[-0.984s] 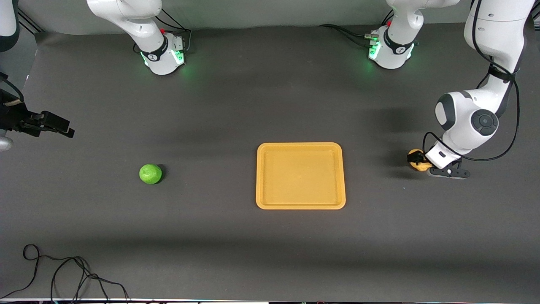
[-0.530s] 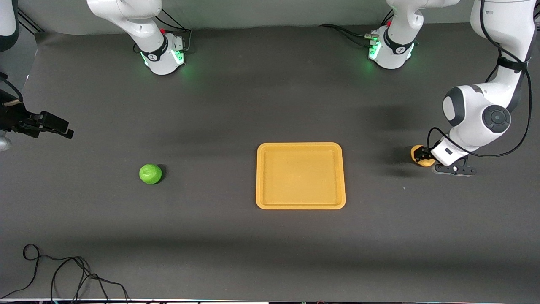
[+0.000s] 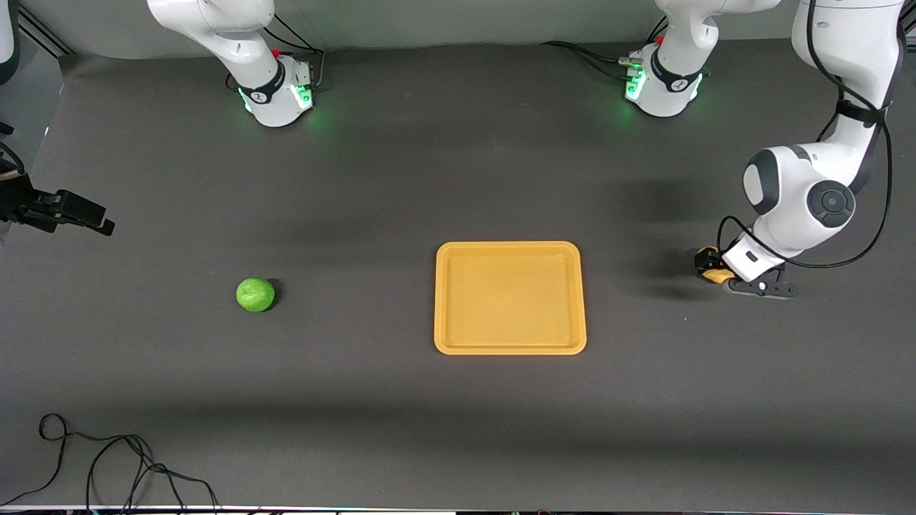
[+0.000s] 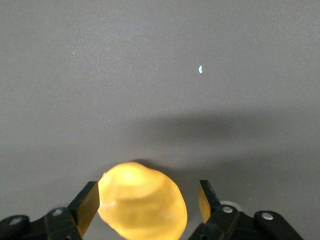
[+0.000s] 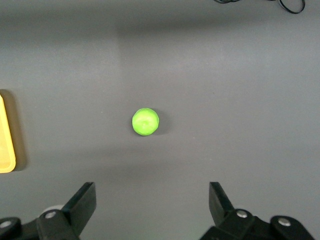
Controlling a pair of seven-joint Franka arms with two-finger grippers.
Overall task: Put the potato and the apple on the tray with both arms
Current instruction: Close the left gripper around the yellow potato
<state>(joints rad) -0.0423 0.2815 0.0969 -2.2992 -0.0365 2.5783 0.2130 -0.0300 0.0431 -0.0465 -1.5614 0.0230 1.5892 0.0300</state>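
Since a second ago the left arm has swung its elbow out and back while its gripper stayed at the potato, and the right gripper has drawn a little toward the right arm's end of the table; the apple and tray lie where they were. Nearest the front camera, a loose black cable (image 3: 107, 465) curls at the table's edge toward the right arm's end. Farther in, the yellow-orange tray (image 3: 510, 349) sits mid-table with nothing on it, the green apple (image 3: 255, 294) well apart from it toward the right arm's end, and the potato (image 3: 708, 266) well apart toward the left arm's end. The left gripper (image 3: 710, 265) is down at the potato; the front view shows only a sliver of yellow-tan past the black fingers, whereas the left wrist view shows the glossy potato (image 4: 142, 202) filling the space between the fingers (image 4: 89, 206), one pad against it and a thin gap at the other, so a finished grip cannot be confirmed, nor whether it rests on the table. The right gripper (image 3: 71, 212) hangs over the table's edge at the right arm's end, jaws spread wide and empty; its wrist view looks down on the apple (image 5: 145, 122) ahead of the fingertips and catches a corner of the tray (image 5: 6, 145), which the front view shows whole.
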